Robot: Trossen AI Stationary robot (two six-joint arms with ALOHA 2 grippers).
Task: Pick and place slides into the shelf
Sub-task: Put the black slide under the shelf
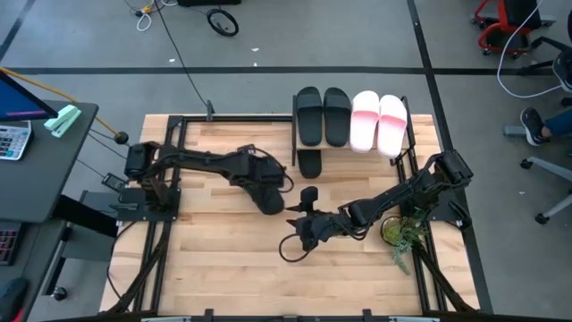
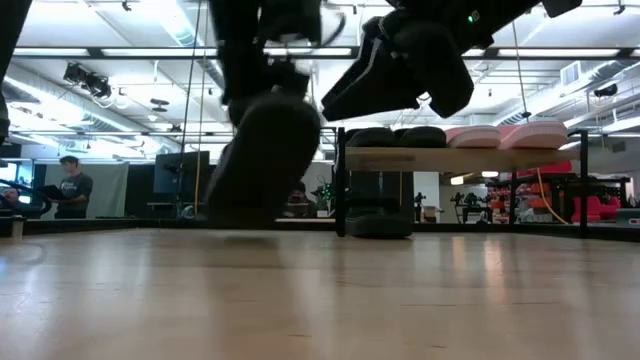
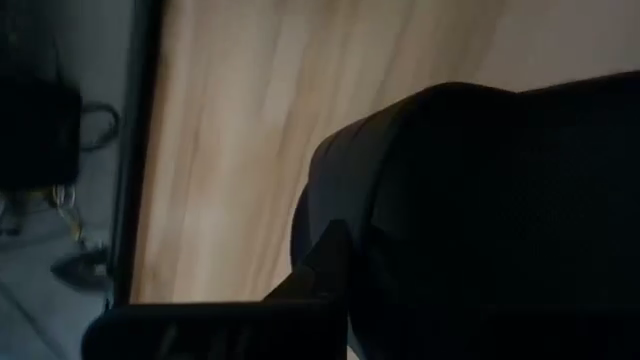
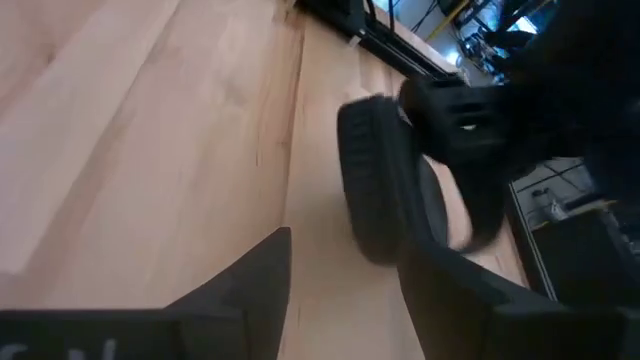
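Note:
The shelf (image 1: 411, 143) stands at the table's far edge. Two black slides (image 1: 322, 114) and two pale pink slides (image 1: 379, 121) lie on its top board. Another black slide (image 1: 310, 163) lies on the lower board. My left gripper (image 1: 271, 190) is at mid-table, shut on a further black slide (image 2: 262, 150), which also shows in the right wrist view (image 4: 375, 180). My right gripper (image 4: 345, 275) is open. It hovers just to the near right of that slide (image 1: 302, 215), high above the table (image 2: 400, 70). My left gripper holds the black slide by its upper part (image 2: 275, 100), coming from above. Its own body hides exactly where the fingers (image 3: 325, 265) sit. The slide hangs tilted below it, with the lower end (image 2: 235, 215) close to the tabletop; whether that end touches, I cannot tell.
A small green plant (image 1: 402, 234) stands beside the right arm's base. A dark cable (image 1: 288, 249) loops out from the right gripper, above the table. The wooden tabletop (image 1: 223, 259) is bare at the near left. A person (image 2: 70, 185) stands far behind the table.

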